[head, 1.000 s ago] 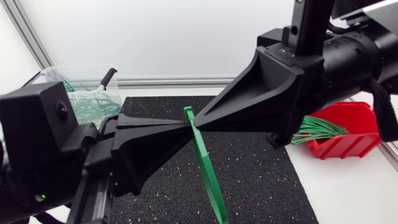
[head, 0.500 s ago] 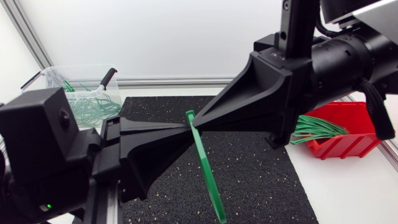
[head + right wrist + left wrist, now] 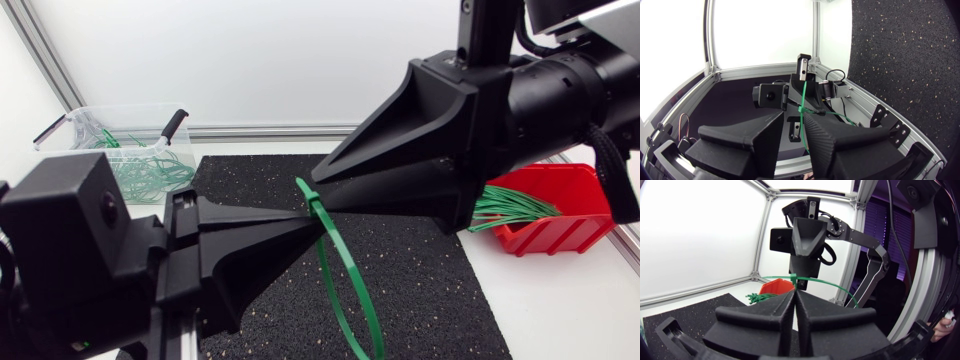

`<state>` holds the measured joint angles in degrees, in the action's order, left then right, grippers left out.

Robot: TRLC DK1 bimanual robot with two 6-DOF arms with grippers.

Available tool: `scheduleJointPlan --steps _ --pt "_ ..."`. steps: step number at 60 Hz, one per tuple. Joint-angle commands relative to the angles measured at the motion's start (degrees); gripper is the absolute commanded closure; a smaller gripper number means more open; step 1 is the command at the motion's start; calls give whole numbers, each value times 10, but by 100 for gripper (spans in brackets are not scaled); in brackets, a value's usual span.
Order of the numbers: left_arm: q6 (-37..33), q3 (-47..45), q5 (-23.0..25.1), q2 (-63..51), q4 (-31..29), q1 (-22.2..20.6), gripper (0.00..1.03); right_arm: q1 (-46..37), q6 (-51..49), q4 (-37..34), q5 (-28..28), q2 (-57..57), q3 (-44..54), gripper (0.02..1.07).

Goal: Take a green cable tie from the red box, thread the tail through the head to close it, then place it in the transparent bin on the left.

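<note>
Status: threading step in hand, placement not yet done.

1. Position. My left gripper (image 3: pixel 312 215) and my right gripper (image 3: pixel 316 187) meet tip to tip above the middle of the black mat (image 3: pixel 420 290), both raised clear of it.

2. Jaw state. My left jaws are pressed together at their tips, clamped on one end of the green cable tie (image 3: pixel 352 275). My right jaws are letting go of the strap just beside its head. Only the left wrist view shows the green strap emerging from between its own fingertips.

3. Workpiece. The cable tie is out of the red box (image 3: pixel 570 215) and held in the air between the two grippers. Its strap hangs below them in a long curved loop and touches nothing else. The head sits right at the meeting point of the tips.

4. Done. One tie has been extracted, and the strap is bent round so that tail and head are brought together.

5. Threading. The head shows at the fingertips and the tail end pokes out past it, so the tail has entered it.

6. Outstanding, as I judge it: draw the tail to lock the loop, then carry the tie to the transparent bin (image 3: pixel 75 120) at my left, well apart from the present position, and release. Spare ties (image 3: pixel 510 210) lie in the red box.
</note>
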<state>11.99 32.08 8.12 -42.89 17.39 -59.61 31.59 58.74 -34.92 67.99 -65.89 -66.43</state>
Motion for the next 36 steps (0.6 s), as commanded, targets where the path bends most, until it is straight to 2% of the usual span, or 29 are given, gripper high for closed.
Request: scheduleJointPlan --steps 1,21,36 --pt "-28 -16 6 2 0 7 99 -15 4 1 -1 9 3 67" --pt "-123 -32 3 -4 -2 28 99 -55 -7 56 12 -13 24 63" --pt "-195 -32 -15 -22 2 26 99 -56 -103 60 34 -78 11 63"
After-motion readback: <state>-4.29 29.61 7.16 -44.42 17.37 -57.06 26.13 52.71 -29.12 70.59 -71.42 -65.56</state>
